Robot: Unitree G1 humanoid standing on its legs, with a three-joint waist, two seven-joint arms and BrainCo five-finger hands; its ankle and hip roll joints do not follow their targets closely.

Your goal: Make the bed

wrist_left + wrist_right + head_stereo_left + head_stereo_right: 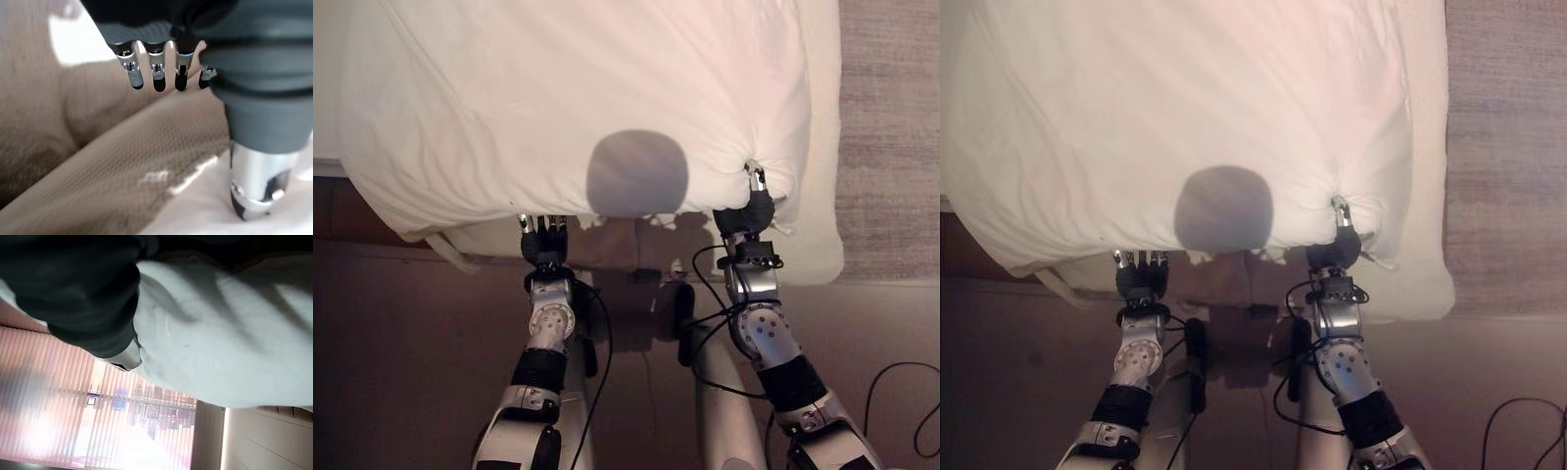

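Left hand (545, 238) at near duvet (587, 98) edge, fingers straight, holding nothing. Right hand (756, 201) pinching bunched near-right corner. Spreading step underway; next calls for left grasp, even pull.

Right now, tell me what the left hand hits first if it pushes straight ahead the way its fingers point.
Probably the near edge of the white duvet: the left hand has straight fingers already at its hem. Depth is unclear.
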